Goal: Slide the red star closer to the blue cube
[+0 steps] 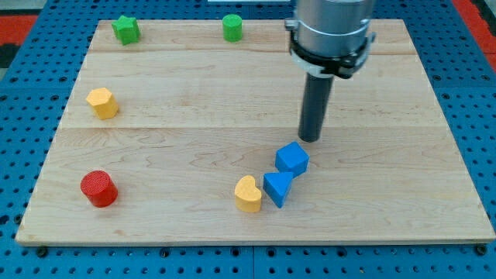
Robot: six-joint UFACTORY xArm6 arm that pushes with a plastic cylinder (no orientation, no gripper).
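- My tip (310,140) sits just behind the blue cube (292,158), on its far-right side, close to touching it though I can't confirm contact.
- No claw on show here: the arm ends in a plain rod, so nothing opens, shuts or is held.
- The task's red star is out of view, likely hidden behind the arm. The red cylinder is well apart from all this, alone at the near-left of the worktop (178,147). It reads as round from here, with no star points.
- Biggest risk, as I judge it: any slide towards the near-left from this spot shoves the blue cube itself and moves the target.
- The cube touches the blue triangle (277,188), which sits against the yellow heart (248,194). One nudge could drag the whole cluster along.
- The tip needs to get round to the far side of the red star.
- An off-centre push on the star may let it turn off the tip and drift towards the near edge.
- The yellow hexagon (102,102), green star (125,29) and green cylinder (232,27) sit far enough off to stay out of it.
- The surface is pale wood planks, smooth and flat, resting on blue pegboard (23,85), with a strip of red at the far corners.
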